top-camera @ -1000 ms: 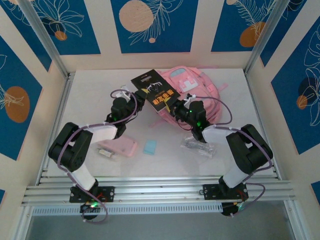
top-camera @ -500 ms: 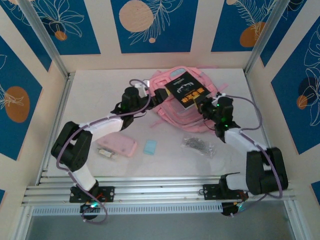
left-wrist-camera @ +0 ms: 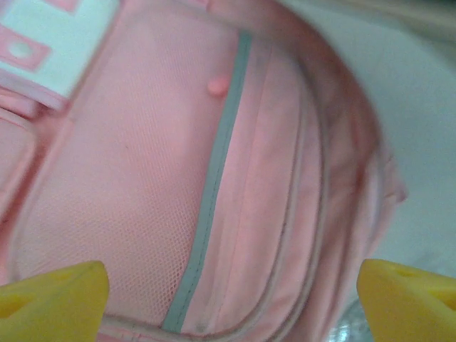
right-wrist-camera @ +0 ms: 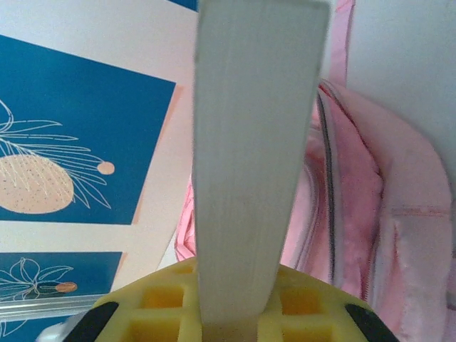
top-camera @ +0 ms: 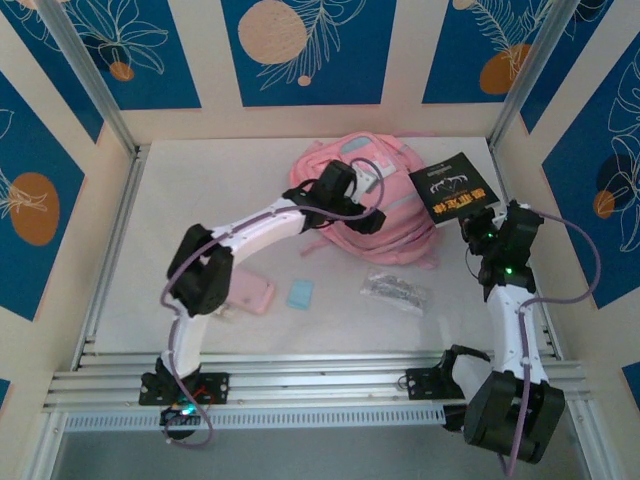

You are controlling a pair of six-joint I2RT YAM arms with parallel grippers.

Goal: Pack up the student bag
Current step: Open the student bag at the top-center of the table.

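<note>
The student bag (top-camera: pixel 400 215) is a big pink backpack lying at the back of the table, to the right of the middle. My left gripper (top-camera: pixel 358 208) hovers over its front, open. In the left wrist view its yellow fingertips (left-wrist-camera: pixel 51 299) stand wide apart above the bag's pink mesh pocket and grey-blue trim (left-wrist-camera: pixel 214 192), with nothing between them. My right gripper (top-camera: pixel 480 224) is shut on a black book (top-camera: pixel 453 188), held up just right of the bag. The right wrist view shows the book's pale page edge (right-wrist-camera: pixel 256 142) rising from the jaws, with the bag's unzipped mouth (right-wrist-camera: pixel 349 192) beyond.
A flat pink pencil case (top-camera: pixel 248 296), a small blue eraser (top-camera: pixel 300 293) and a clear packet (top-camera: pixel 395 290) lie on the table in front of the bag. Aluminium frame posts and patterned walls close in the left, back and right sides.
My left gripper let go of the book, opened and reached right over the bag. The right gripper carried the book from above the bag's left side to its right side.
</note>
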